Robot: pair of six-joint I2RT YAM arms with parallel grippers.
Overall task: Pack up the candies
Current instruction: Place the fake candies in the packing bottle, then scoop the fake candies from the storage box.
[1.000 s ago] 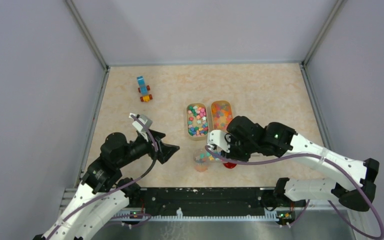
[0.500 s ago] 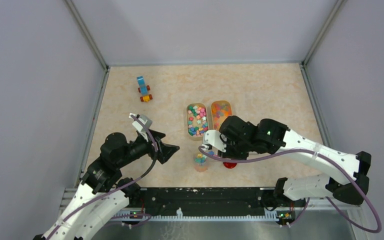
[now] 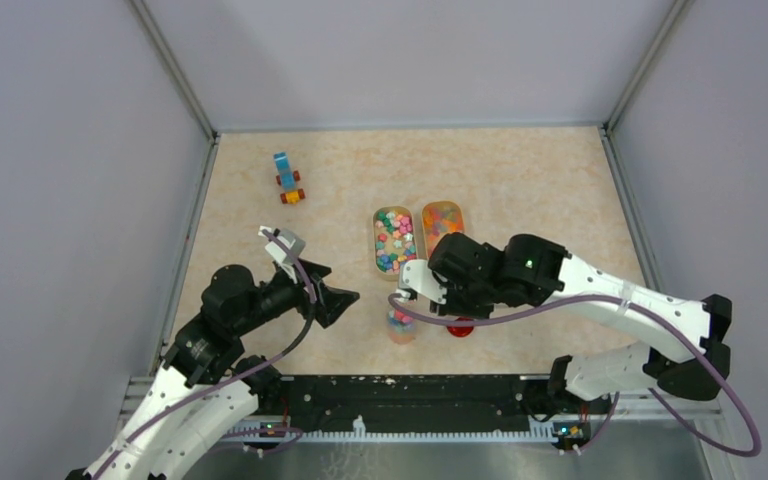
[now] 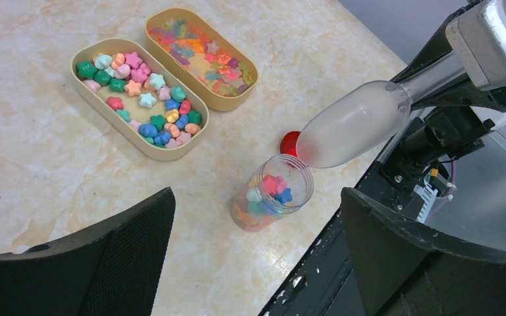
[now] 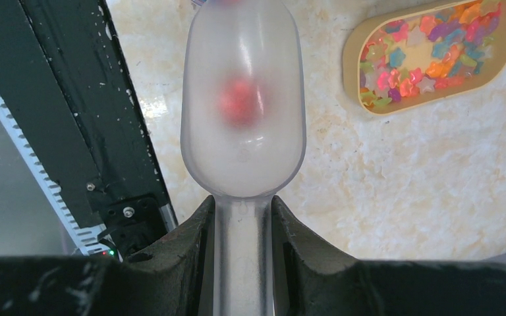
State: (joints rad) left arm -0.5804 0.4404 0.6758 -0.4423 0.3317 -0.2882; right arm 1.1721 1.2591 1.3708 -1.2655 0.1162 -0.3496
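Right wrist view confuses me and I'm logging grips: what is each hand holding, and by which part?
The right hand grips the translucent scoop by its handle, just behind the bowl. The left hand is open, holding nothing.

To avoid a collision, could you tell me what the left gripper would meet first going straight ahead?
Probably the clear jar of candies, centred ahead of the open left gripper; the scoop over its mouth may be nearer.

The left arm (image 3: 192, 418) and right arm (image 3: 622, 296) have white shells, black joints and a purple cable (image 3: 505, 318) each. The left gripper (image 4: 257, 201) and right gripper (image 5: 242, 220) are black.
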